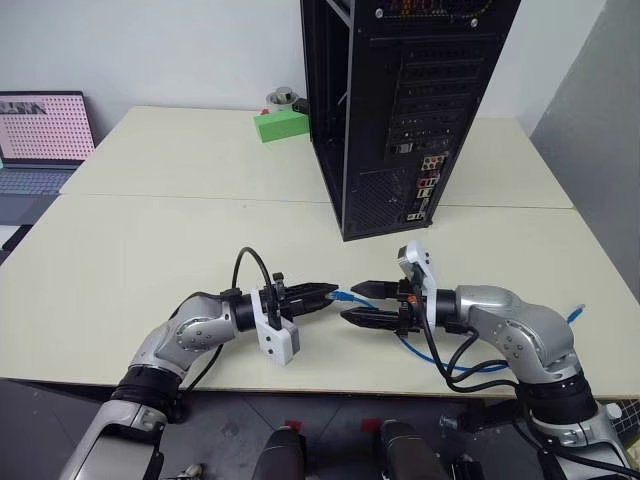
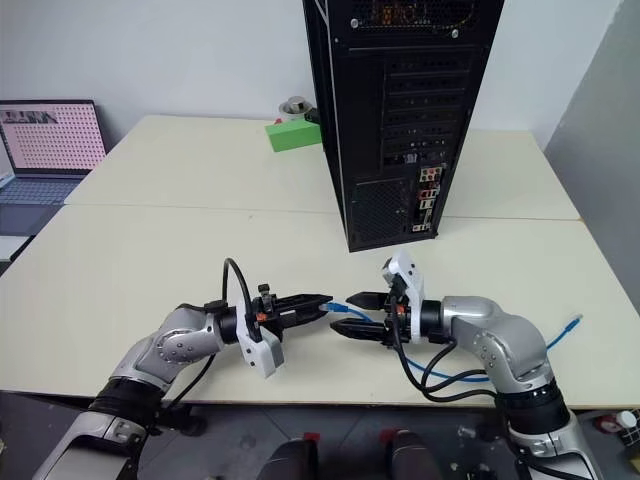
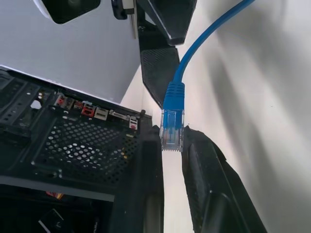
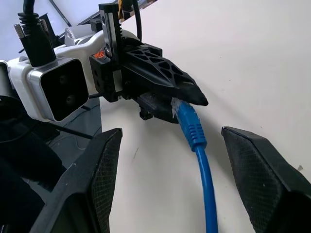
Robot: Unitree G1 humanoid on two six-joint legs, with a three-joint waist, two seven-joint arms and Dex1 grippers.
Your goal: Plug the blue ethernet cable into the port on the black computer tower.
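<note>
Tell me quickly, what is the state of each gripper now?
Left gripper: closed, holding the plug end of the cable.
Right gripper: open, around the cable, not gripping it.

Blue ethernet cable [image 1: 420,350] looping over table top, clear plug pinched mid-air, black computer tower [image 1: 400,110] upright behind

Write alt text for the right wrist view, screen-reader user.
The left gripper, shut, pinches the clear plug of the blue ethernet cable just above the pale table. The cord trails down between the right gripper's two open black fingers in the foreground, neither touching it.
</note>
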